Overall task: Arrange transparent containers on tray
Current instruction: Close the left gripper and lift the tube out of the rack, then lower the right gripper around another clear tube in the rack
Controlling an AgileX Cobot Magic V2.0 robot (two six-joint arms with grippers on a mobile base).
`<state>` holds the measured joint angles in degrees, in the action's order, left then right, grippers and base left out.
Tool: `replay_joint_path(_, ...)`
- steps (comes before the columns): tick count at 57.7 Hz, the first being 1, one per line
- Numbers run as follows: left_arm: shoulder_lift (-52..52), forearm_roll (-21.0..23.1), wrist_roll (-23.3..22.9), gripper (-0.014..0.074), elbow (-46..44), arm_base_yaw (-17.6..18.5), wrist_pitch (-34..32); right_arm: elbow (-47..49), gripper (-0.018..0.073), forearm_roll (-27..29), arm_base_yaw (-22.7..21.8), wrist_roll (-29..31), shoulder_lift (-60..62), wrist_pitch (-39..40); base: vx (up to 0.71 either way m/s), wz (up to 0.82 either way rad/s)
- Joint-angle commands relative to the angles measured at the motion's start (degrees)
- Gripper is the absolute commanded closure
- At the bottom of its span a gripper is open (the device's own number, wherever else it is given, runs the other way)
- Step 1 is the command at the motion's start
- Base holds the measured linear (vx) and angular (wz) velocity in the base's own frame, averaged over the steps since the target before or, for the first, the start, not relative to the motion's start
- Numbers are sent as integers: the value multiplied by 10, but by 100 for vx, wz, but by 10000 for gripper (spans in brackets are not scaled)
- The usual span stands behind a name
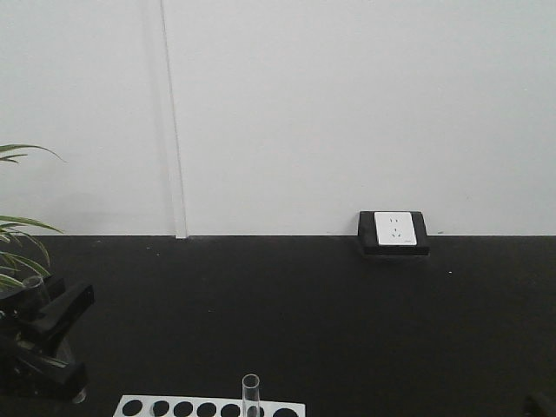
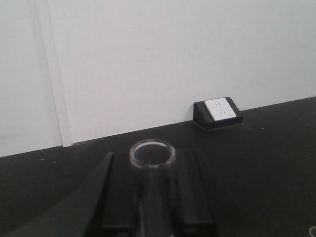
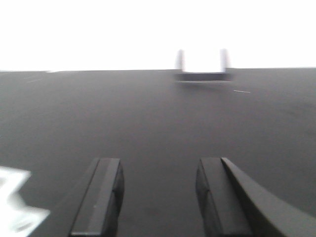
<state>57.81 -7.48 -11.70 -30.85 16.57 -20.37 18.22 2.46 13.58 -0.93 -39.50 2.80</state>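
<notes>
Black surface [image 1: 304,321] under white wall [image 1: 347,104]: left end effector [image 2: 152,165] clamped on one upright test tube [image 2: 151,197]; right end effector [image 3: 158,170] spread open; second test tube [image 1: 251,395] standing in white holed rack [image 1: 217,401] at near edge.

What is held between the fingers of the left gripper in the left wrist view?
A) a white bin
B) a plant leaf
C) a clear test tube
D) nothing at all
C: a clear test tube, its round rim showing, sits clamped between the dark fingers of the left gripper.
</notes>
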Motion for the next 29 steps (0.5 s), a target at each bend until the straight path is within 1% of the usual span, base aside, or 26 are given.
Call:
replay_joint_path(1, -10, 4, -2, 433, -20, 2, -40, 17, 142, -2, 63, 12, -35, 82, 0, 0)
replay_joint_path(5, -10, 4, -2, 433, -20, 2, -40, 17, 142, -2, 122, 15, -78, 124, 0, 0)
replay_joint_path(10, -10, 4, -2, 433, -20, 2, -43, 17, 139, -2, 181, 23, -139, 191, 0, 0)
replay_joint_path(17, -10, 4, -2, 433, -20, 2, -44, 17, 125, 0, 245, 24, -232, 299, 0, 0)
replay_joint_path(22, -10, 4, -3, 433, -20, 2, -44, 19, 107, 5, 273, 21, -288, 353, 0, 0)
replay_joint_path(29, -10, 4, -3, 433, -20, 2, -44, 40, 74, 3, 294, 9, -357, 377, 0, 0)
